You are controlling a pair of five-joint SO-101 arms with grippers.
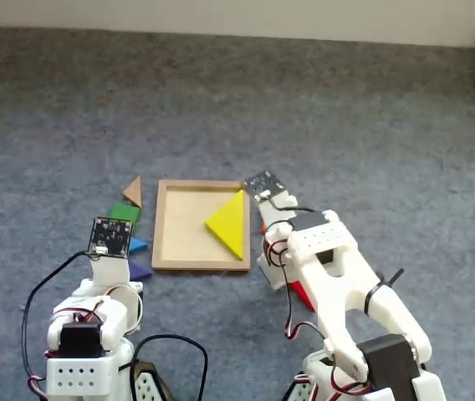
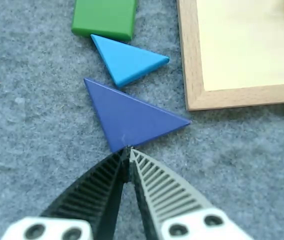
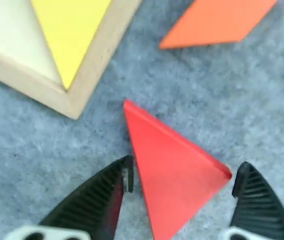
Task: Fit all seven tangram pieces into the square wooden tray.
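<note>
The red triangle (image 3: 168,152) could be knocked away from the tray (image 3: 98,62) corner if the right jaws, spread wide around it, are closed crooked; the left jaws are pressed together, empty.

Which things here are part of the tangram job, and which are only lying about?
For the job: wooden tray, yellow triangle, red triangle, orange parallelogram, dark blue triangle, light blue triangle, green piece, tan triangle.
Only lying about: grey carpet, black cable.

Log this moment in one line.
tray: yellow triangle inside | left claw: shut, at dark blue triangle | right claw: open, flanking red triangle | loose: green piece, light blue triangle, orange piece, tan triangle
</note>
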